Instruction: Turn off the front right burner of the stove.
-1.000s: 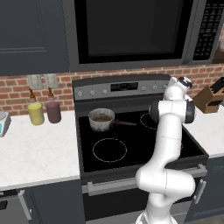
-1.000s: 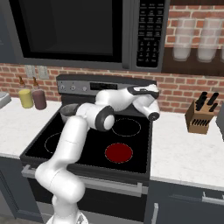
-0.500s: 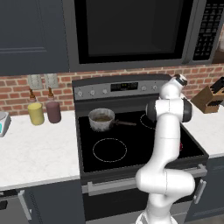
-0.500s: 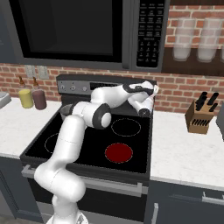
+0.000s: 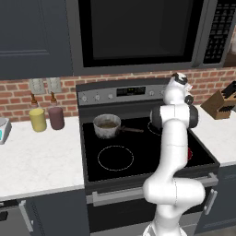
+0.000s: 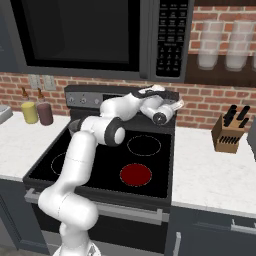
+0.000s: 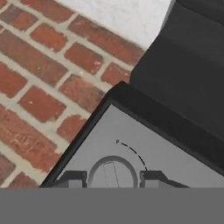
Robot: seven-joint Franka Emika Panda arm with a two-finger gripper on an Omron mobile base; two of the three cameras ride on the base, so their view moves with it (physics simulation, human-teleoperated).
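Straddling a round knob, released jaws; front right burner glows red

front right burner mostly hidden behind arm, round knob cut off at bottom

The front right burner glows solid red on the black glass-top stove, near its front edge.

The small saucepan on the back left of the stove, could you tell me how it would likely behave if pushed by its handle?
The saucepan would probably slide easily, since the stove top is smooth black glass. It looks squat with a flat base, so tipping seems unlikely. Its long handle sticks out to one side, so a push there would likely swivel it.
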